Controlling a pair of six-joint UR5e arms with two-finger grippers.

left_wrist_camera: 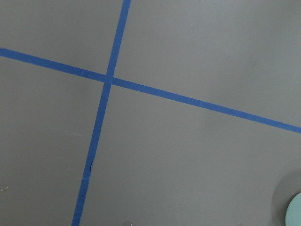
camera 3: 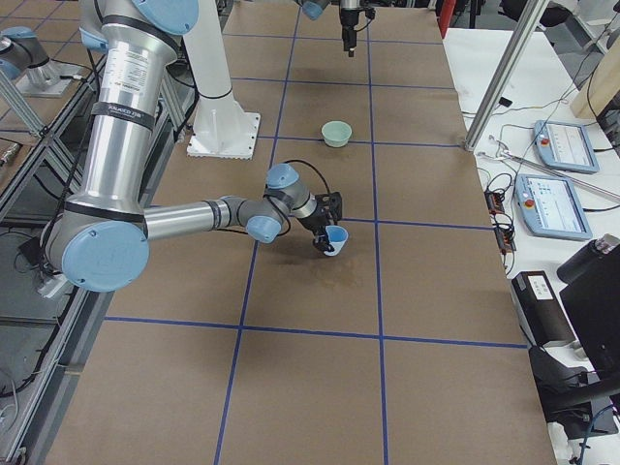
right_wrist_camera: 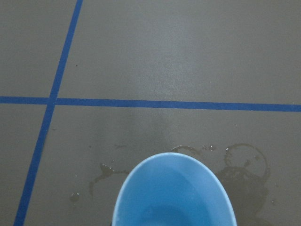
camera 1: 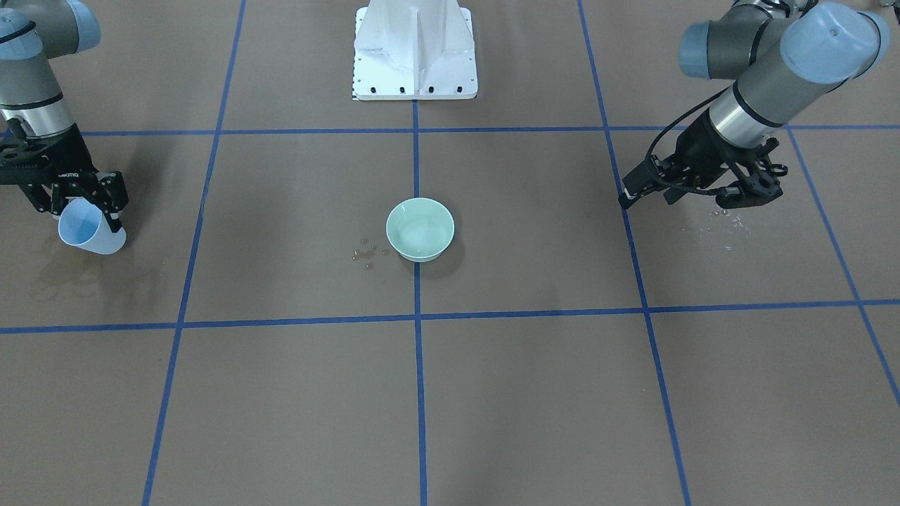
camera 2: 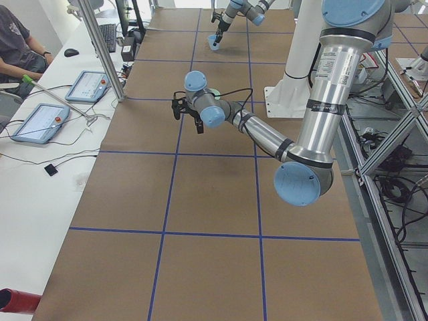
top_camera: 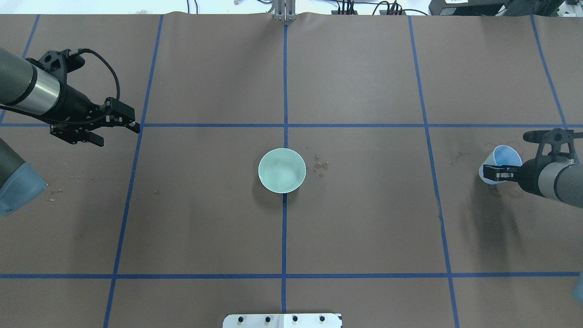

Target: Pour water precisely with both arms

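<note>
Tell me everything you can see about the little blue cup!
The cup is pale blue, smooth and plastic-looking, wider at its open mouth than at its base, with no handle or lid. The right pincer is shut on it and holds it tilted, far from the green bowl. Below it, wet ring marks stain the brown paper. Whether it holds water is unclear.

Table cover (top_camera: 364, 218): brown paper-like sheet, matt and smooth; dark damp rings by the cup (camera 1: 88, 232);
Tape lines (top_camera: 284, 228): blue, thin, faintly shiny;
Bowl (top_camera: 282, 170): pale green, glossy, looked glazed;
Cup: light blue, smooth, plastic-looking, dull sheen;
Left arm (top_camera: 27, 86), right arm (top_camera: 560, 182): silver-grey metal tubes, satin; pale blue joint caps (camera 1: 833, 39) were smooth plastic;
Left gripper (top_camera: 119, 135), right gripper (camera 1: 88, 211): black, matt;
Pedestal (camera 1: 415, 49): white painted metal, glossy;
Water (top_camera: 320, 166): clear shiny beads on the cover.
</note>
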